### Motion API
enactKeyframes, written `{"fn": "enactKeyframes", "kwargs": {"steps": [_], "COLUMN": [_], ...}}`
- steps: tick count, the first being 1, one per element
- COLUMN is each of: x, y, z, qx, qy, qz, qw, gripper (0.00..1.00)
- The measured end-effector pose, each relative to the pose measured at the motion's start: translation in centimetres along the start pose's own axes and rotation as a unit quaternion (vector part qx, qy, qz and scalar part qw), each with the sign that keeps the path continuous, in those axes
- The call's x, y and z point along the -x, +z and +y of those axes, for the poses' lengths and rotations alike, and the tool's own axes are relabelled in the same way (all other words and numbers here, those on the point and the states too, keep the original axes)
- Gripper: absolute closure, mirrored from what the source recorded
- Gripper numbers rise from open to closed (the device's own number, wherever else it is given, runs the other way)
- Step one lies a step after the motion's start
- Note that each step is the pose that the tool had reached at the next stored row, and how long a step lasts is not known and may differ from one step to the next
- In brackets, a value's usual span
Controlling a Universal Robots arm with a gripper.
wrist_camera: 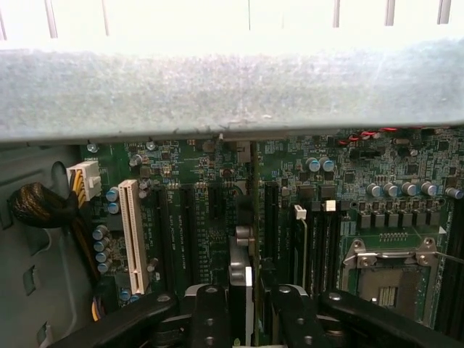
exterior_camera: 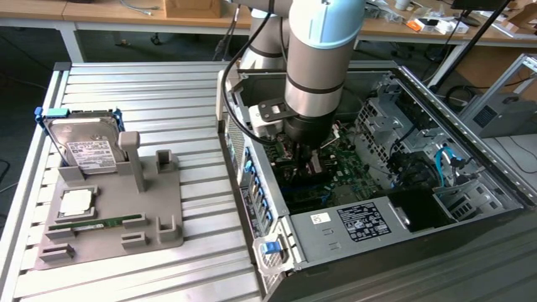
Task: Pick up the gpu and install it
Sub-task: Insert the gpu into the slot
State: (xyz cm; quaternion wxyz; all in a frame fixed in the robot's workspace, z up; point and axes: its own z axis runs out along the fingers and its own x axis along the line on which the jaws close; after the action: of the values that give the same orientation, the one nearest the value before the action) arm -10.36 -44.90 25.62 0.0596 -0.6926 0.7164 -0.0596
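Clamped on the thin dark edge-on gpu card [wrist_camera: 241, 290], the black claw [wrist_camera: 243, 308] is holding it upright over the green motherboard [wrist_camera: 210, 217], where squareness to the slot is mattering.

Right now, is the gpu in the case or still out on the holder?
In the case. The hand holds the gpu edge-on over the motherboard slots; whether it is seated, cannot tell.
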Motion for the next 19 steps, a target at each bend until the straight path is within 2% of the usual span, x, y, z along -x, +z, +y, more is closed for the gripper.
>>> {"fn": "enactKeyframes", "kwargs": {"steps": [19], "x": [0.01], "y": [0.12], "z": [0.02], "qx": [-0.0001], "qy": [0.0], "qz": [-0.0002], "qw": [1.0], "gripper": [0.73]}}
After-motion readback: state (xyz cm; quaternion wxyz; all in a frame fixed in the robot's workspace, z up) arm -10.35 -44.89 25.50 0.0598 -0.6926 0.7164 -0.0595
